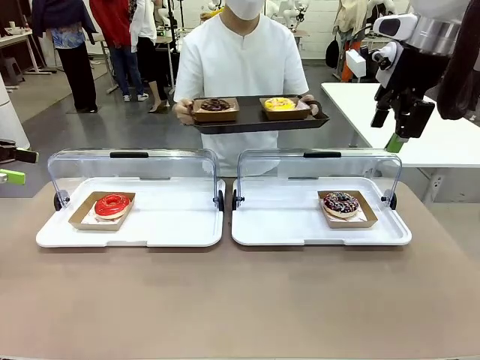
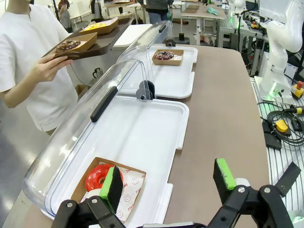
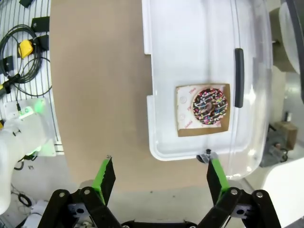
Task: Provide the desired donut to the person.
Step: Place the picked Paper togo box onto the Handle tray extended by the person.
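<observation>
Across our table (image 1: 240,300) the person (image 1: 240,67) holds a tray (image 1: 255,120) at 12 o'clock. Two white trays: the red donut (image 1: 112,204) sits at 9, the sprinkled donut (image 1: 341,202) at 3. Our left gripper (image 2: 168,183) and right gripper (image 3: 159,175) both gape wide, empty.

Below the right gripper (image 3: 157,178), the tabletop (image 3: 99,85) is showing a matt brown finish and the tray (image 3: 190,57) smooth white plastic. Ahead of the left gripper (image 2: 170,183), a glossy red donut (image 2: 100,176) is sitting on brown cardboard (image 2: 135,186) beside an open, clear, shiny plastic lid (image 2: 80,137).
</observation>
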`<state>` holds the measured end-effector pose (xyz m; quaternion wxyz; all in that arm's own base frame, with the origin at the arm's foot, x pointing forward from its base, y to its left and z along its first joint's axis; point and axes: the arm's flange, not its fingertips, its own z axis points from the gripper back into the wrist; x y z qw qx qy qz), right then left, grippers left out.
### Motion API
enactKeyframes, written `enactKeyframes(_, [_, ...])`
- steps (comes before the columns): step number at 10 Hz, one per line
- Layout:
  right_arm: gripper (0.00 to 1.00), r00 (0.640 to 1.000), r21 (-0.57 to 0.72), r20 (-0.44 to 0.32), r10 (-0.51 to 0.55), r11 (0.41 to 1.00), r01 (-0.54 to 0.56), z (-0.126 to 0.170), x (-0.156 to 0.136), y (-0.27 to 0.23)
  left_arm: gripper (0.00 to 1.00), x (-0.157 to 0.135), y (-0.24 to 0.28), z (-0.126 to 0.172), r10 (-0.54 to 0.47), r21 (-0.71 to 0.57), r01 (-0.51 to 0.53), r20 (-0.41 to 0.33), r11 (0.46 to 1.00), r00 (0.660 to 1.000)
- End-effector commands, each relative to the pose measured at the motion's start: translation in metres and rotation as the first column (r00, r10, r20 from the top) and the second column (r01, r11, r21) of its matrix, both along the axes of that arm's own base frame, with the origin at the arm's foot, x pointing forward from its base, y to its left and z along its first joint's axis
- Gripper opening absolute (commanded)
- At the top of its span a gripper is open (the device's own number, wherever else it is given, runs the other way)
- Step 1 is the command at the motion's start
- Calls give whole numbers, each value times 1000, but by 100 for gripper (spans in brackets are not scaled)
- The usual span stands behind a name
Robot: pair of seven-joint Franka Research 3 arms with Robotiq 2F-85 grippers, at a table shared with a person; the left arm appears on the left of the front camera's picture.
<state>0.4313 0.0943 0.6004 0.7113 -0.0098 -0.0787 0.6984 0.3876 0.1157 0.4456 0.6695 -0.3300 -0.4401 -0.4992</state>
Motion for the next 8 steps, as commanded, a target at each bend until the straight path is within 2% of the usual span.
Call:
enactKeyframes(1, [100,1000,-10,-1,-6,1000,6,3,-3,-3,100,-1,1,1,-1,-13,1,10,1000,1000])
enactKeyframes(8, [100,1000,-10,-1,-6,1000,6,3,-3,-3,100,-1,1,1,-1,-13,1,10,1000,1000])
